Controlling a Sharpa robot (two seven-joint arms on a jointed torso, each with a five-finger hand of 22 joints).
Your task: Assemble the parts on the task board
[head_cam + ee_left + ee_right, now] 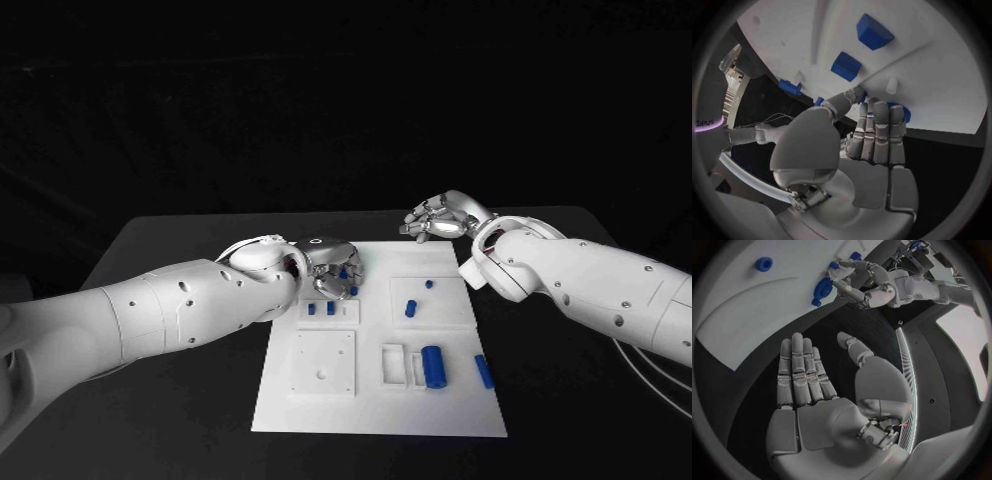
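Note:
The white task board (378, 405) lies in the middle of the black table. My left hand (335, 268) hovers over its far left part and reaches around a blue part (352, 291), not yet gripping it. In the left wrist view the blue part (903, 114) peeks out behind the fingers (879, 125); the right wrist view shows the left hand (864, 282) at the blue part (822, 290). Two small blue blocks (320, 310) stand just in front of that hand. My right hand (444, 218) is open past the board's far right corner, with its fingers (801, 372) straight and nothing in them.
On the board, a blue piece (411, 308) and a smaller one (428, 284) sit in the far right panel. A blue cylinder (433, 366) and a slimmer blue piece (483, 371) lie near the front right. A white square plate (320, 362) takes the front left.

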